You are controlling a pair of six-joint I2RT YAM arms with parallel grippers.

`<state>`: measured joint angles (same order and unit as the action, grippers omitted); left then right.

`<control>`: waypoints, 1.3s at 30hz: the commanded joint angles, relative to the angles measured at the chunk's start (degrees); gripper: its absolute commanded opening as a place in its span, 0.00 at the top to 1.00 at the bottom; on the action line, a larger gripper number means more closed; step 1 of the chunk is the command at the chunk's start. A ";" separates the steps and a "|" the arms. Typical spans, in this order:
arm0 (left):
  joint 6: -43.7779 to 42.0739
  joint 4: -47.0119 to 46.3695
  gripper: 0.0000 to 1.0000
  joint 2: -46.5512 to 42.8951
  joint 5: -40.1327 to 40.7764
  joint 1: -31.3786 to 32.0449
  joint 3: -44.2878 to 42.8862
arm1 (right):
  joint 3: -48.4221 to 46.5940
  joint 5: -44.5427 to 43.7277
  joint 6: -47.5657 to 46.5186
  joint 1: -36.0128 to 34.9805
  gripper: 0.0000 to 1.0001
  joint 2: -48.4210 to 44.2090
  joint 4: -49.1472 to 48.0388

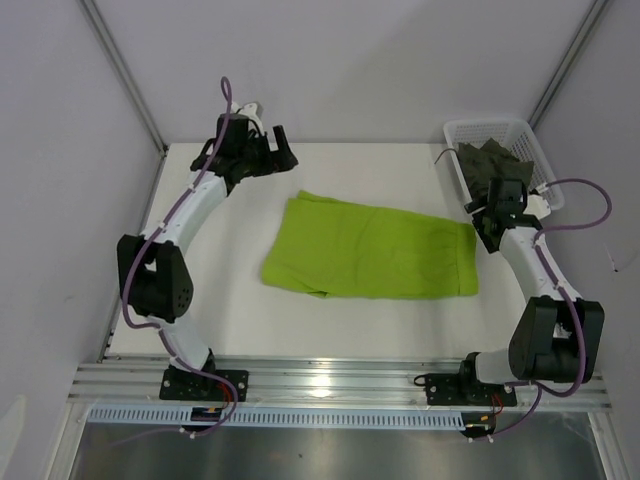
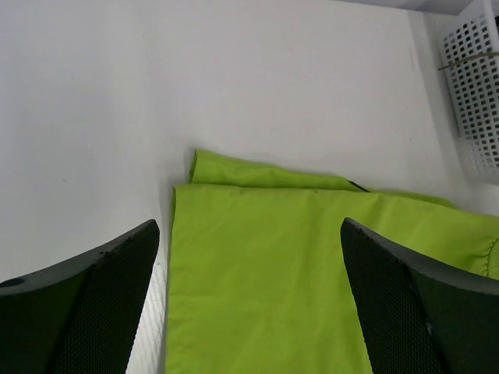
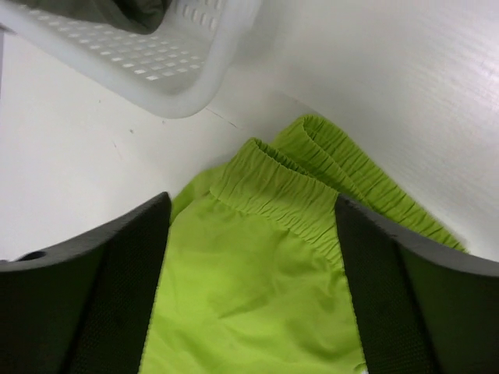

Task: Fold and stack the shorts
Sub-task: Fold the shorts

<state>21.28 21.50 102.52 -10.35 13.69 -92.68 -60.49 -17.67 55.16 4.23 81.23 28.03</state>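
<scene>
The left arm (image 1: 190,215) is reaching far forward with its elbow jutting out to the left, its wrist pointing the left gripper (image 1: 278,150) inward to the right. The right arm (image 1: 535,265) is stretching forward from a bent elbow, angling the right gripper (image 1: 482,215) down and leftward. In both wrist views the dark, textured fingers (image 2: 101,304) are standing spread wide apart.
</scene>
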 commanded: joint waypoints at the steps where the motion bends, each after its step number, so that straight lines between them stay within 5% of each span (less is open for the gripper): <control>1: -1.68 -1.80 0.01 -6.79 -0.36 0.81 4.86 | 3.34 0.09 -8.54 0.25 0.19 -4.93 -5.86; 6: -0.98 -8.30 0.02 -13.74 -3.27 4.85 17.49 | 8.45 1.68 -16.82 0.25 0.32 -8.37 -9.04; 16: 0.52 -16.30 0.03 -16.30 -7.49 10.39 28.25 | 10.04 15.28 -24.05 0.34 0.89 -1.18 -17.39; 22: 0.52 -19.21 0.03 -14.11 -9.07 10.48 30.46 | 7.50 9.34 -18.78 0.43 1.00 7.69 -17.15; 28: 0.78 -21.05 0.03 -9.89 -9.78 10.56 31.34 | 5.91 4.40 -15.69 0.43 1.00 15.87 -15.38; 39: 2.72 -19.04 0.03 -1.63 -8.46 10.48 30.19 | 3.98 2.04 -16.31 -4.05 1.00 17.21 -11.78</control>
<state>22.79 3.57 100.01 -18.72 24.10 -61.82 -55.96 -12.67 38.81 2.59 97.76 12.32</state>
